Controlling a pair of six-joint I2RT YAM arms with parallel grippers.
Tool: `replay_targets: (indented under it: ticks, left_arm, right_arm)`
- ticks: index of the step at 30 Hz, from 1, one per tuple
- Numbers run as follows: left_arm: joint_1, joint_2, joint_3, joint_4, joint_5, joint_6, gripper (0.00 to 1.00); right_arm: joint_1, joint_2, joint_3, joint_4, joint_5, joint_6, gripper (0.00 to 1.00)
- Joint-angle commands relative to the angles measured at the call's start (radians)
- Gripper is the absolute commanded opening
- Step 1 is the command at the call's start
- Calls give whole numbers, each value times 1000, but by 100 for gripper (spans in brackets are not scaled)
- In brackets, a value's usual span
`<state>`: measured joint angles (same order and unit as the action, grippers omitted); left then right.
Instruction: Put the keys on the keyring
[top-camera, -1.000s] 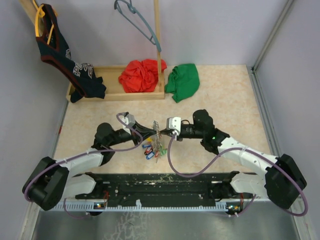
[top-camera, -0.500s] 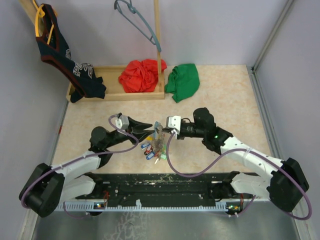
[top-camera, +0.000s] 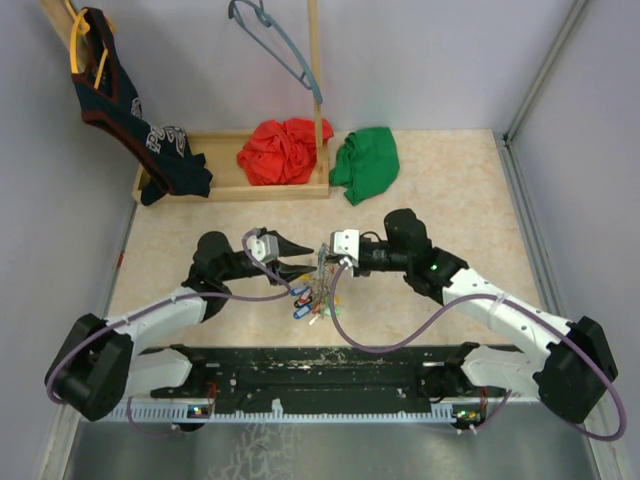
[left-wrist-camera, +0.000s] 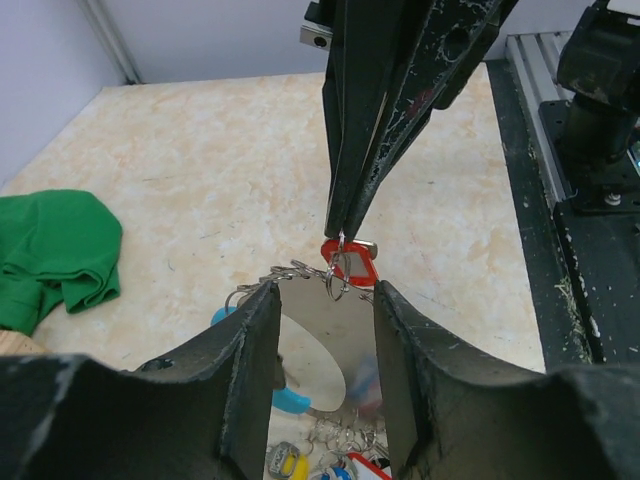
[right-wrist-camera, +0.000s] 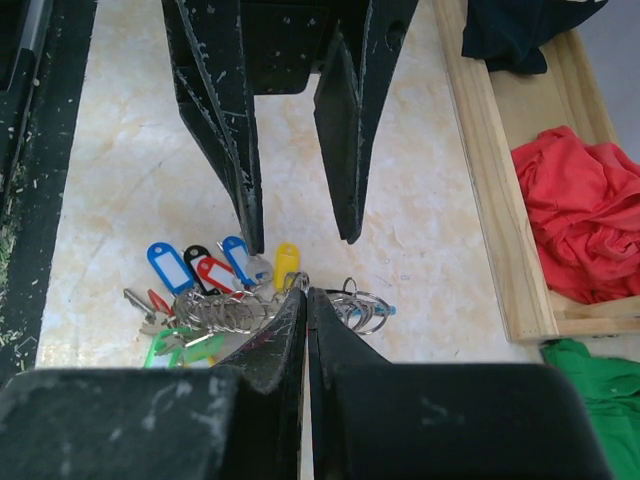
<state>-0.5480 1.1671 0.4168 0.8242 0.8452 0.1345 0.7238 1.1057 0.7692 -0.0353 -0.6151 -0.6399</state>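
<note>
**Both arms meeting over the near middle of the desk (top-camera: 440, 180).** My right gripper (right-wrist-camera: 305, 298) is pressed together, its tips pinching a small split ring of the keys (right-wrist-camera: 215, 295) just beside a red tag (left-wrist-camera: 352, 266). The rest of the bunch, with blue, yellow, green and red tags, trails below. I cannot tell whether it rests on the desk. My left gripper (left-wrist-camera: 327, 292) stands spread, one finger on either side of the pinched ring, holding nothing. A light-blue curved piece, apparently the keyring (left-wrist-camera: 290, 402), lies among the bunch under my left fingers.
</note>
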Motion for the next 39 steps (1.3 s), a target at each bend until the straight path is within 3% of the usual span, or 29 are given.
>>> replay_targets:
  ticks: [1, 21, 23, 26, 39]
  left_arm:
    - [0, 37, 66, -96, 98, 137, 47]
    - [0, 137, 138, -134, 162, 120, 33]
    - [-1, 141, 143, -146, 163, 117, 27]
    - [-1, 138, 142, -156, 145, 112, 1]
    - [-1, 45, 78, -72, -82, -91, 0]
  right_arm:
    - [3, 1, 77, 26, -35, -24, 0]
    - [4, 17, 87, 36, -74, -17, 0]
    - [5, 16, 87, 37, -75, -14, 0]
    - [6, 13, 87, 33, -70, -11, 0]
    - [19, -79, -87, 101, 33, 92, 0]
